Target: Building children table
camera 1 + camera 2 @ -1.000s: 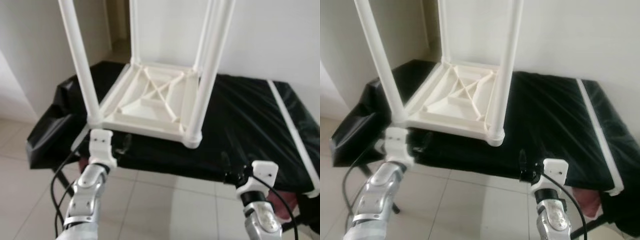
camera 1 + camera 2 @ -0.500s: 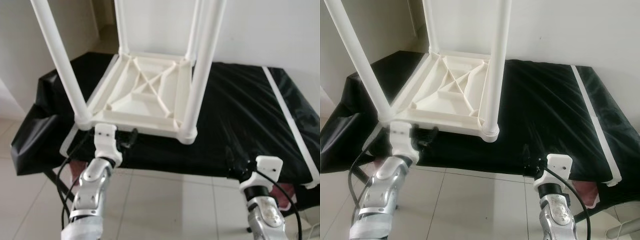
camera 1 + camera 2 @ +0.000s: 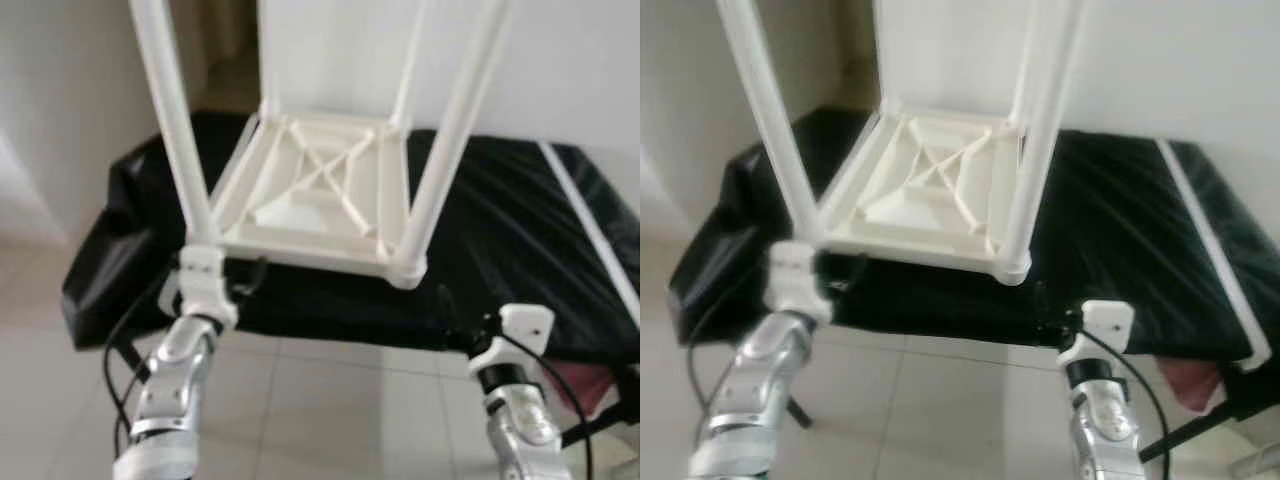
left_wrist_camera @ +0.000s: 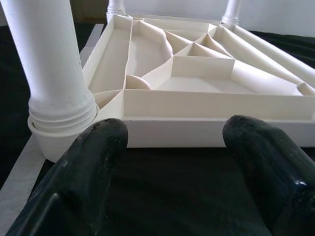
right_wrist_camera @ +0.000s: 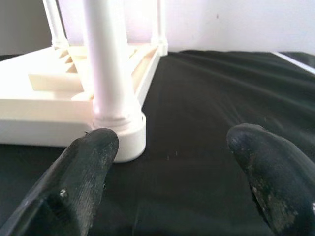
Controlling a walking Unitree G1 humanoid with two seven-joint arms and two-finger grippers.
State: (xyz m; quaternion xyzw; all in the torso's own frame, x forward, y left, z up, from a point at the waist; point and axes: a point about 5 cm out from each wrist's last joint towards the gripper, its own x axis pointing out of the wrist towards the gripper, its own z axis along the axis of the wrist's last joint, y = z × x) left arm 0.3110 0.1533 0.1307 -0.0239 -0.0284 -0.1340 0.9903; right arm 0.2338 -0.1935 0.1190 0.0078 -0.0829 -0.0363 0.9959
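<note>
Since half a second ago the head camera has tipped up and swung a little, so the whole scene sits lower and blurrier; the things themselves have not shifted; the left gripper (image 4: 172, 142) has stayed at the near left corner of the white table (image 3: 325, 195), its two black fingers (image 4: 86, 162) spread apart with nothing between them, pointing at the near rim just beside the corner leg (image 4: 51, 73); the right gripper (image 5: 172, 172) hangs at the near edge of the work surface, fingers likewise apart and empty, close beside the near right leg (image 5: 110, 73) and its socket; both silver arms reach up from below. The surface is a bench draped in black cloth (image 3: 500, 230) with a pale strip (image 3: 590, 220) along its right side; pale walls stand behind, light floor tiles (image 3: 330, 400) below. The table lies upside down on the cloth, ribbed underside with crossed braces facing up, four round legs rising from its corners.
</note>
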